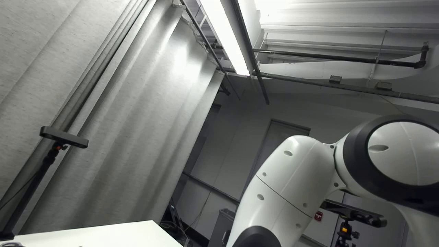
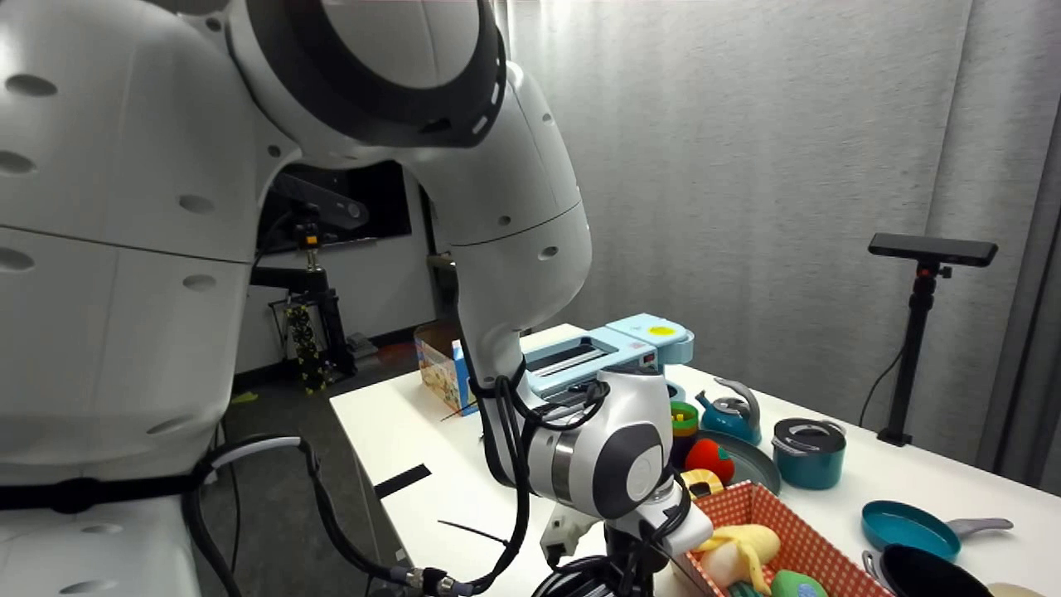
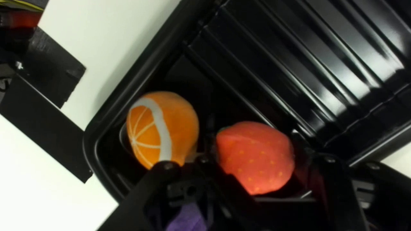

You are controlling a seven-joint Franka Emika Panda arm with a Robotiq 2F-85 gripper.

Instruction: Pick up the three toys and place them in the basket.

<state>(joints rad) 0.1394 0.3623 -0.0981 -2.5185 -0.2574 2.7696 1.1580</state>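
Currently, the gripper is over a black ribbed tray, its fingers standing wide on either side of a toy strawberry; whether they touch it cannot be told. A toy orange sits just beside the strawberry, at the tray's smooth end. Low in the wrist view, part of something purple shows. In an exterior view, a red gingham basket holds a half-peeled toy banana.

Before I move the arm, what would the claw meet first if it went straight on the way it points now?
Probably the red strawberry toy, in line with the claw in the wrist view; depth and contact are unclear. Beyond it, the black ridged tray.
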